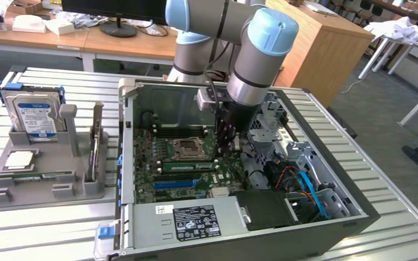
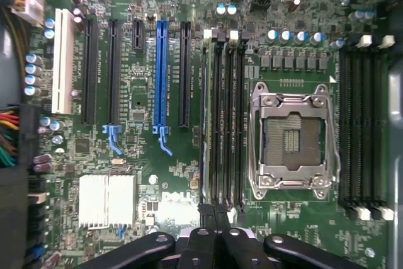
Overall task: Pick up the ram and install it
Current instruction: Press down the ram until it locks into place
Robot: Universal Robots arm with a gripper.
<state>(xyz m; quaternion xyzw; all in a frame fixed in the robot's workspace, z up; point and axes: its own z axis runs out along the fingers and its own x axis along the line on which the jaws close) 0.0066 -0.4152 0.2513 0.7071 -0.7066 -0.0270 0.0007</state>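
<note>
The open computer case (image 1: 325,179) lies on the slatted worktop (image 1: 42,228). Inside it sits the green board (image 2: 145,155). The ram (image 2: 206,130) stands in a slot beside the empty processor socket (image 2: 291,140) — the end effector (image 2: 217,244) is closed just above its end.

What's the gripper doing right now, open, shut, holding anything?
Gripper: shut, down inside the computer case over the motherboard's memory slots; it is not gripping the ram.
</note>
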